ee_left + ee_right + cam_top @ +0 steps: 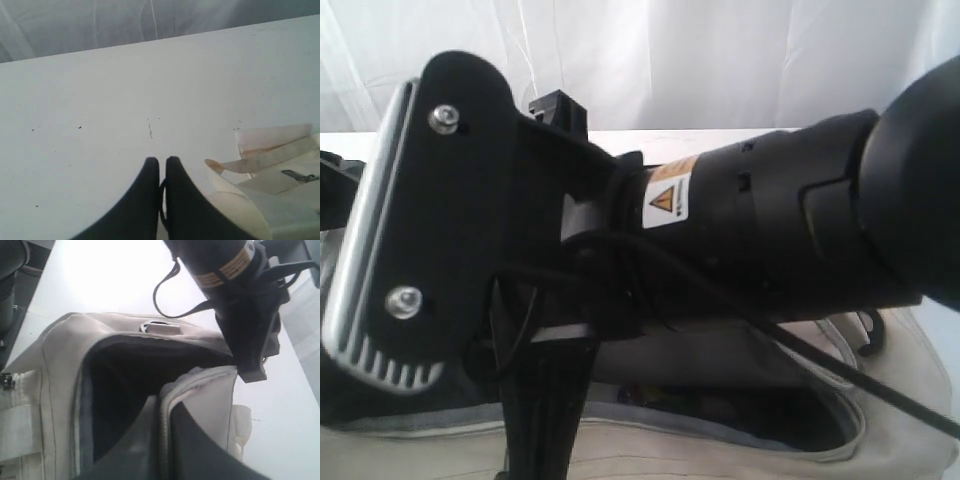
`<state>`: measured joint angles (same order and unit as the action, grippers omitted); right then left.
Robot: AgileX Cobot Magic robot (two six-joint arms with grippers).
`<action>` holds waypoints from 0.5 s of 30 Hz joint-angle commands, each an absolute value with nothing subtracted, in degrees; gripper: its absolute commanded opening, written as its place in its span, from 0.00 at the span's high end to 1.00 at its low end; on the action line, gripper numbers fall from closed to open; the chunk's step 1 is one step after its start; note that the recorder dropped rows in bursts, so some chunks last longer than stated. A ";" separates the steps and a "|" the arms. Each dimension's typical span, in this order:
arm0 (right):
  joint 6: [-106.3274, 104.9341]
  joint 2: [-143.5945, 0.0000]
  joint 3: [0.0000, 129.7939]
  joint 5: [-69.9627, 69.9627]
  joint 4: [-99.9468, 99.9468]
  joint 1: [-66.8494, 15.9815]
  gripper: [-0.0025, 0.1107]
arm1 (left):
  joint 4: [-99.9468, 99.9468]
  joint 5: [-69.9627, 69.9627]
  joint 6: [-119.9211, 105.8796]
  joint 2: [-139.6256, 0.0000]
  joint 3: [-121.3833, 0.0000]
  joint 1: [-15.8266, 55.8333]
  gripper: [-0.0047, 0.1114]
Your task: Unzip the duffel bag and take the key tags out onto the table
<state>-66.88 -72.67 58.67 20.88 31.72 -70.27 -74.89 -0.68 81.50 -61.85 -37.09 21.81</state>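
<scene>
The cream-white duffel bag (890,400) lies unzipped, its dark grey lining (125,385) showing. My right gripper (167,402) is shut on the bag's grey zipper rim (165,440), one finger inside the mouth and one outside. My left gripper (162,160) is shut, at one end of the bag (280,200). A thin dark loop shows in the slit between its fingers; I cannot tell what it is. Faint coloured specks (665,398) sit in the bag's mouth, too dim to name as key tags.
A black arm (770,210) with a warning label and a camera bracket fills most of the exterior view, above the bag. The other arm (235,285) reaches to one end of the bag. A webbing handle (270,160) sticks out at the bag's end. A white curtain hangs behind.
</scene>
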 commanded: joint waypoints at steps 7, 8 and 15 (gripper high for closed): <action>-62.78 -72.82 58.58 19.06 28.34 -69.69 0.98 | -75.38 3.56 81.36 -61.23 -37.44 18.31 0.89; -62.78 -73.36 58.58 19.06 28.34 -69.28 0.98 | -75.14 3.56 81.36 -60.59 -37.44 18.31 0.84; -61.13 -76.11 58.58 13.29 28.34 -65.59 0.98 | -74.52 5.22 81.36 -55.18 -37.44 18.31 0.45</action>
